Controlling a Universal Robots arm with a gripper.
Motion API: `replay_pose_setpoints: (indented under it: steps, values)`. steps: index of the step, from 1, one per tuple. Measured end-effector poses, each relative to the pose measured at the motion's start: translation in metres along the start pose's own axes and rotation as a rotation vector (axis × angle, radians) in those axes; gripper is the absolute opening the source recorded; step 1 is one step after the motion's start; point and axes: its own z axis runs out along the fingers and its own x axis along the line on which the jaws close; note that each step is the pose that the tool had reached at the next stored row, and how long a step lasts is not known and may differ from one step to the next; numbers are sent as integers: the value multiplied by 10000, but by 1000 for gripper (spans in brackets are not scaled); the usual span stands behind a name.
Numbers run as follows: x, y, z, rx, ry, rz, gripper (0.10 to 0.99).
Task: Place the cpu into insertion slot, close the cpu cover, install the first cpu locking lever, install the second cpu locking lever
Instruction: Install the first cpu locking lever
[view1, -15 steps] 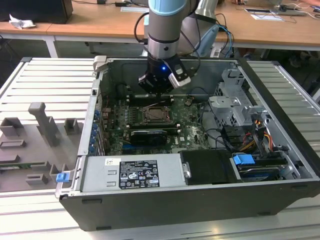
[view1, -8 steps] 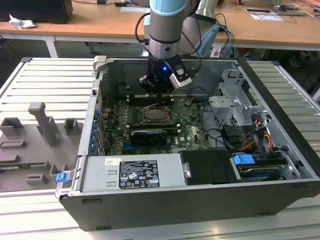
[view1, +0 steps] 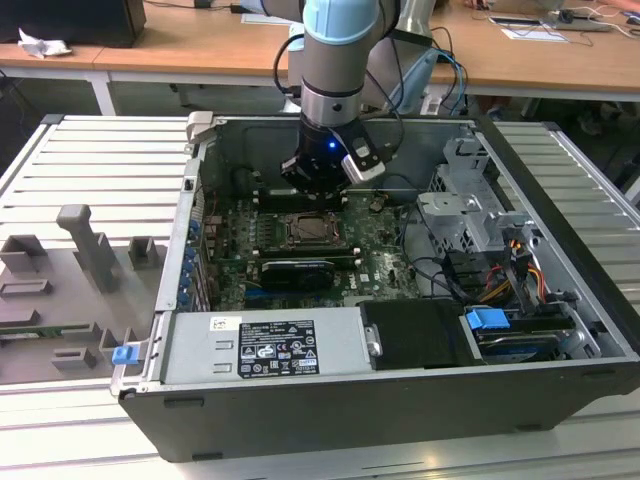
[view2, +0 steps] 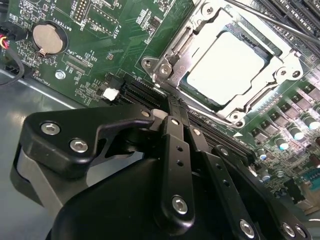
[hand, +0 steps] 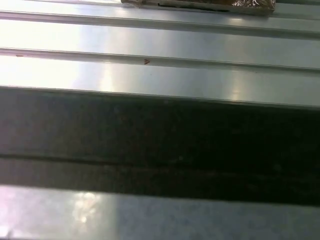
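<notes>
Across the exterior view, a ribbed metal table carrying an open computer case; the same ribbed metal, with a dark band across it, in the first wrist view; reaching down into the case from above, the robot arm; along the case's near edge, a grey power supply bearing a black-and-white label with print too small to read; on the case floor, a green motherboard with white lettering; near its middle, the insertion slot, silver-rimmed; just behind it in the exterior view, poised over the board, the gripper, seen in the second wrist view with fingers drawn together and gripping nothing; seated in the slot, the cpu, pale face up; lying flat around it, the cpu cover; well apart from the slot, a round coin cell.
</notes>
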Motion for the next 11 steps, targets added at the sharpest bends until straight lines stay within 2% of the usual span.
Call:
replay_pose_setpoints:
  steps: [2,5,7,11]
  values:
    - [-2,-2,17,54,7,-3,106]
    - [-2,-1,19,59,5,-1,106]
    - [-3,-3,28,129,8,-2,106]
    - [-4,-4,40,158,12,-1,106]
